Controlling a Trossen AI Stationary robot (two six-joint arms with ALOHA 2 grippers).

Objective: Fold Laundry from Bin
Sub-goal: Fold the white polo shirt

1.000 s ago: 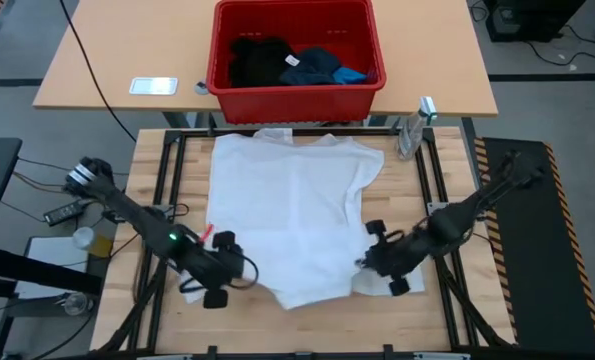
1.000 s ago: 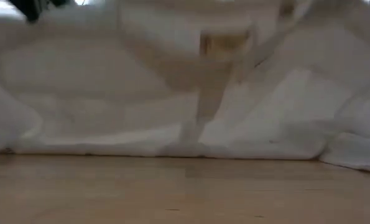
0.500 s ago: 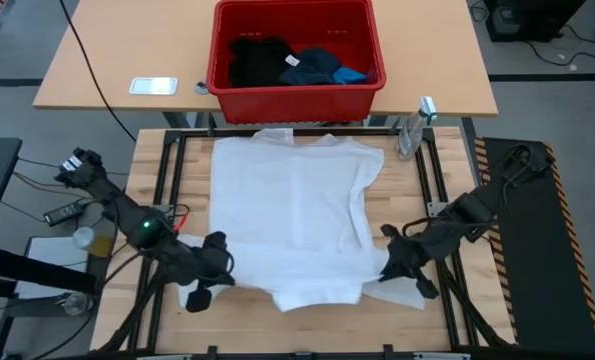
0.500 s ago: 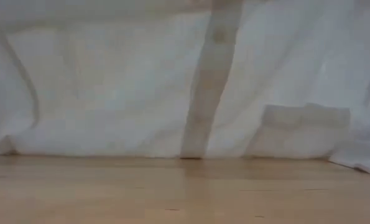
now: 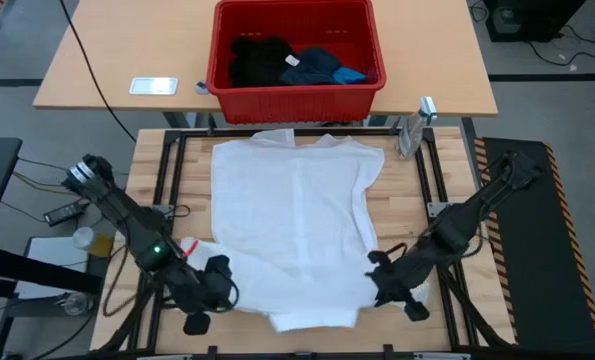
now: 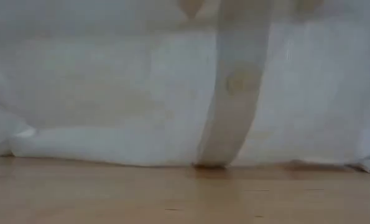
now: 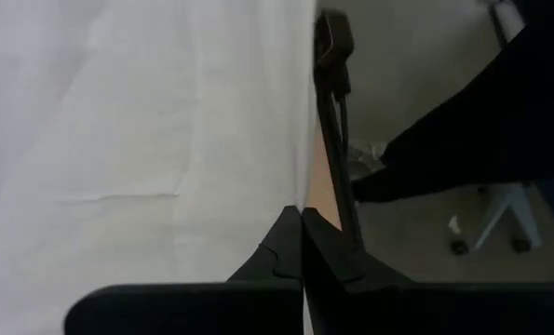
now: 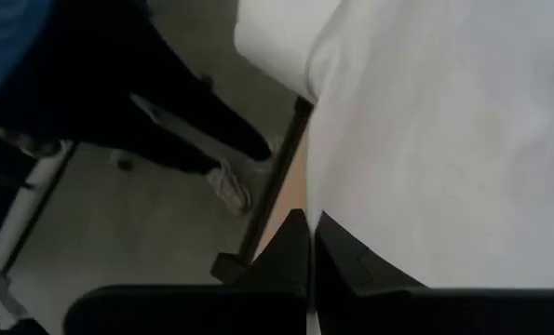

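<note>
**A:** We're looking down on the large white garment (image 5: pixel 295 225), its far part on the wooden table (image 5: pixel 152 170), its near end held up in the air. Its collar end lies toward the red bin (image 5: pixel 295 92), its hem toward the near edge.

**B:** And we've got both arms at that near end. The left gripper (image 5: pixel 215 283) sits at the hem's left corner, fingers pinched together on the white cloth.

**A:** Agreed. From the left wrist view we see those two dark fingers (image 7: pixel 300 244) closed tight, tips meeting right at the fabric's edge.

**B:** Over on the other side, the right gripper (image 5: pixel 385 280) is at the hem's right corner. Its fingers (image 8: pixel 306 247) are closed too, clamped on the white garment's border.

**A:** Behind the table, the bin stands on the tan desk (image 5: pixel 87 85), well apart from both grippers. Inside it we see the black garment (image 5: pixel 255 60), the dark navy one with white tag (image 5: pixel 312 66), and the small bright blue one (image 5: pixel 354 74).

**B:** From table height we get white cloth (image 6: pixel 110 106) filling nearly everything, its lower fold resting on the wood.

**A:** One small extra: a spray bottle (image 5: pixel 413 128) stands just beside the shirt's right shoulder.
</note>
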